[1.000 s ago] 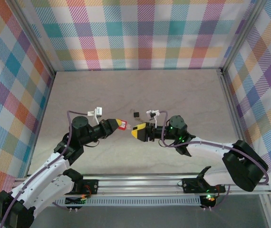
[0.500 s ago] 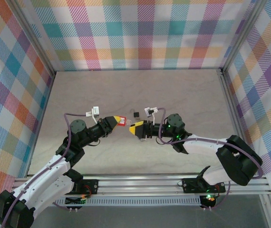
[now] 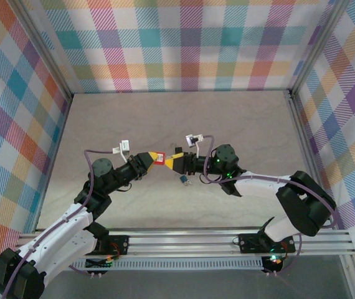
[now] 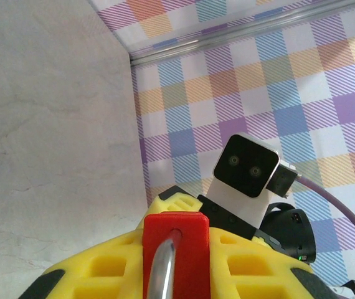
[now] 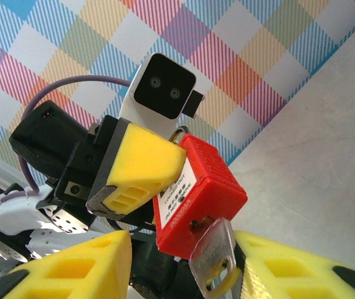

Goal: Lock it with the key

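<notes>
The red padlock (image 5: 199, 187) hangs in mid-air, and my left gripper (image 4: 176, 258) is shut on its body with the silver shackle (image 4: 162, 274) towards the left wrist camera. In the top view the red padlock (image 3: 159, 160) sits between the left gripper (image 3: 152, 158) and the right gripper (image 3: 169, 163), tip to tip. The small silver key (image 5: 213, 249) is stuck in the keyhole on the padlock's underside. My right gripper (image 5: 184, 237) is open around the key. The key's head rests against the right-hand yellow finger (image 5: 283, 265), while the other finger (image 5: 78, 268) stands clear.
A small blue padlock (image 3: 182, 179) lies on the table just below the grippers. A small black padlock (image 3: 177, 149) sits just behind them. The plaid walls (image 3: 184, 43) enclose the beige table (image 3: 240, 124) on three sides.
The right gripper has moved left and up to meet the red padlock, uncovering the blue padlock on the table. The left gripper shifted slightly back and up with the padlock.
</notes>
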You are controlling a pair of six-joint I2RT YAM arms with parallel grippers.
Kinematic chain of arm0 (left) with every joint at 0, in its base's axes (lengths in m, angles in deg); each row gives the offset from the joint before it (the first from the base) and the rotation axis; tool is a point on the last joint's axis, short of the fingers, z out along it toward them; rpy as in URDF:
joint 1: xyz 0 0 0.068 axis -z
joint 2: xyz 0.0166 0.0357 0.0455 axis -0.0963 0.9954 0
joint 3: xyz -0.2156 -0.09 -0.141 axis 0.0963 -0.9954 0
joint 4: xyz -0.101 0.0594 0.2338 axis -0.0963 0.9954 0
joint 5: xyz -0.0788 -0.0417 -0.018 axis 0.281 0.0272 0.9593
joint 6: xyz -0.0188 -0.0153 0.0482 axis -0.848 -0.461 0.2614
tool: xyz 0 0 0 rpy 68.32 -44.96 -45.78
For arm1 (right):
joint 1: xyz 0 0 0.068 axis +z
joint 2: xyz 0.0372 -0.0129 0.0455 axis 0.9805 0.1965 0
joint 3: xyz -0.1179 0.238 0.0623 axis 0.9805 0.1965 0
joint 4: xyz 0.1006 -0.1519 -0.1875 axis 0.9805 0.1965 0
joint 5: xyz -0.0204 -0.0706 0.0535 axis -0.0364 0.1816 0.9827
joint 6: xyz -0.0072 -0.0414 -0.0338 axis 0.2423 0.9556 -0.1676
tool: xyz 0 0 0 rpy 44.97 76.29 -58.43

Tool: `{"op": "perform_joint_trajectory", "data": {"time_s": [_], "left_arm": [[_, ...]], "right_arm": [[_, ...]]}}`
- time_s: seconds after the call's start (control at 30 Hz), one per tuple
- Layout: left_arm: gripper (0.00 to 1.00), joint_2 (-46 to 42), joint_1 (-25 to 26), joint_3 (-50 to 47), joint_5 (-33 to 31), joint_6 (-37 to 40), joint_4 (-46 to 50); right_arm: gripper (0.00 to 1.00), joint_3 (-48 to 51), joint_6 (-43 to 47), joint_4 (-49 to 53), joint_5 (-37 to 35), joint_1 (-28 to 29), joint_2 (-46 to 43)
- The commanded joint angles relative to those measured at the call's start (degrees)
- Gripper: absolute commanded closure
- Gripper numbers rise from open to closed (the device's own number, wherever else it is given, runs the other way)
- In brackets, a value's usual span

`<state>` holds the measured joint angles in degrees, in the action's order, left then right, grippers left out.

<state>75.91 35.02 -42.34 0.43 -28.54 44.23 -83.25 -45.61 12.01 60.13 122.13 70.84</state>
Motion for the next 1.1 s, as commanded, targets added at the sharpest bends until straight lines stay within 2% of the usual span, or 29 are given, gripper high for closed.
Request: {"op": "perform_joint_trajectory", "data": {"time_s": [0.0,0.53,0.63,0.73,0.83,1.07], "left_arm": [[1.00,-1.0,0.4,-0.9,-0.1,-0.4,-4.1],[1.00,-0.5,0.1,-1.8,0.3,-1.6,-5.6],[1.00,-0.6,-0.2,-2.0,0.7,-1.7,-5.7],[1.00,-0.6,-0.6,-2.1,1.3,-1.7,-5.6],[1.00,-0.7,-1.1,-2.1,2.1,-1.6,-5.3],[1.00,-1.5,-1.9,-0.9,3.1,0.2,-1.4]], "right_arm": [[0.59,-1.9,-0.5,-3.4,0.8,-0.1,0.4],[0.75,-2.0,-0.6,-6.0,1.6,-0.1,0.8],[0.76,-1.0,-2.9,-10.2,1.9,-0.8,1.6],[0.76,-1.0,-5.7,-13.5,3.3,-2.0,3.6],[0.72,-1.1,-6.9,-14.8,4.6,-2.7,4.6],[0.71,-2.2,-4.3,-8.6,6.2,-3.0,2.9]]}}
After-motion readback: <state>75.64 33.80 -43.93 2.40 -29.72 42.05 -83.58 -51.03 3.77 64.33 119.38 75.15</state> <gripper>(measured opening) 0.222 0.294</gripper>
